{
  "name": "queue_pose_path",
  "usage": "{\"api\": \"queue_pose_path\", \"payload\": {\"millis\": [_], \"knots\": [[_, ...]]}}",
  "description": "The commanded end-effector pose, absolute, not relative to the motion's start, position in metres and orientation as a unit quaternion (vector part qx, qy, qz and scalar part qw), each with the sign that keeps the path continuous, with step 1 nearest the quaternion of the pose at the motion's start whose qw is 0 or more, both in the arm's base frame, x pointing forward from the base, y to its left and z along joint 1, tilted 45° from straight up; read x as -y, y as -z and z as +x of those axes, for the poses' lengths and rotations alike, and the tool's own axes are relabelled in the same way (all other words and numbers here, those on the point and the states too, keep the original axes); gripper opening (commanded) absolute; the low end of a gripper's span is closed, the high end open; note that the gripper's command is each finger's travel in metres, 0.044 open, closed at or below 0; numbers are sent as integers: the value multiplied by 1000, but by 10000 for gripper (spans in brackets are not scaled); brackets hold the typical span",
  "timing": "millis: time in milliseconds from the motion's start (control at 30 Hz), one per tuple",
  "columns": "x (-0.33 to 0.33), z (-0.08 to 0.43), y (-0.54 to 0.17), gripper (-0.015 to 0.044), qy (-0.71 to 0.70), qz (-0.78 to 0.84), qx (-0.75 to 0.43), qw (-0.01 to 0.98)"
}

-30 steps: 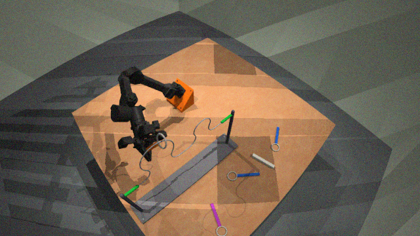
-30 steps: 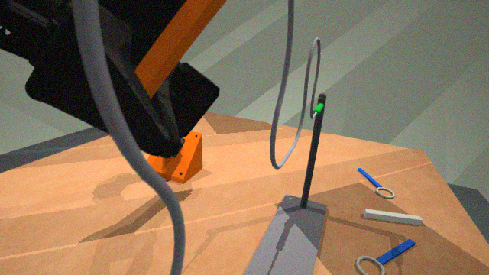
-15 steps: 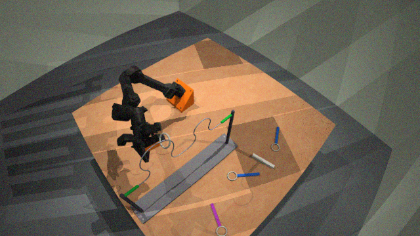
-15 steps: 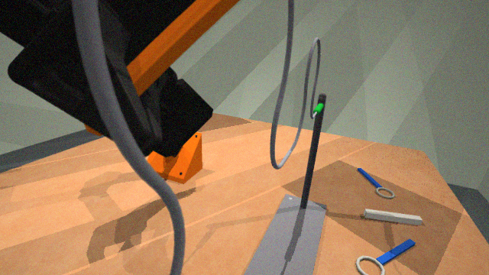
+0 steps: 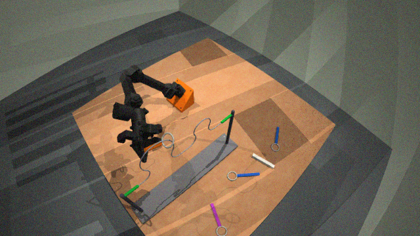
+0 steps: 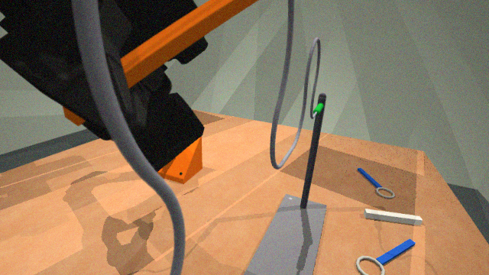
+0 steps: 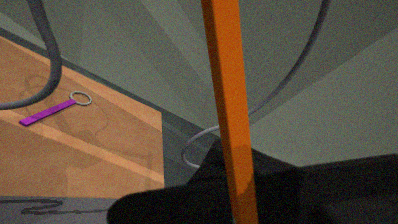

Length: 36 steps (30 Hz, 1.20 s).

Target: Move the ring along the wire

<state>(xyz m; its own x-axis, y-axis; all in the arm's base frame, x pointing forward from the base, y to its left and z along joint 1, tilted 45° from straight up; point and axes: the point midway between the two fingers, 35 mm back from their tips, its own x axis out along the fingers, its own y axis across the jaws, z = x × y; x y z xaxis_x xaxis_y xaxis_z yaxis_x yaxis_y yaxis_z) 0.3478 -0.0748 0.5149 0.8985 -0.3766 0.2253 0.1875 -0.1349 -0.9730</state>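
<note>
My gripper [image 5: 146, 151] [image 6: 127, 73] [image 7: 222, 144] is shut on the orange handle [image 5: 154, 146] [image 6: 183, 36] [image 7: 231, 100]. The pale ring [image 5: 167, 133] is at the handle's right end in the top view, around the middle stretch of the grey wire [image 5: 178, 157] [image 6: 92, 61] [image 7: 56, 60]; it is outside the other two views. The wire crosses close in front of the fingers; I cannot tell whether they touch. One green part [image 5: 132, 190] is by the near-left post [image 5: 132, 204], the other green part [image 5: 226, 118] [image 6: 318, 108] by the far-right post [image 5: 229, 131] [image 6: 311, 164].
The grey base plate [image 5: 197, 168] [image 6: 279, 244] lies under the wire. Beyond it lie two blue-handled rings, one with a blue handle [image 5: 248, 175] [image 6: 396, 251], a white bar [image 5: 263, 160] [image 6: 393, 217] and a purple handle [image 5: 215, 214] [image 7: 47, 113] with a ring. The orange arm mount [image 5: 188, 102] [image 6: 191, 164] stands behind.
</note>
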Motion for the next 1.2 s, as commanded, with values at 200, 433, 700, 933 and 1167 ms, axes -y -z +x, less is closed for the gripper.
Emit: {"api": "queue_pose_path", "payload": {"millis": [200,433,700,933,1167], "knots": [[73,348,-520,-150,226,-765,-47,601],[72,347,-524,-150,234,-792,-35,563],[70,347,-528,-150,243,-821,-21,517],[68,346,-531,-150,249,-844,-9,475],[66,346,-535,-150,256,-864,4,433]]}}
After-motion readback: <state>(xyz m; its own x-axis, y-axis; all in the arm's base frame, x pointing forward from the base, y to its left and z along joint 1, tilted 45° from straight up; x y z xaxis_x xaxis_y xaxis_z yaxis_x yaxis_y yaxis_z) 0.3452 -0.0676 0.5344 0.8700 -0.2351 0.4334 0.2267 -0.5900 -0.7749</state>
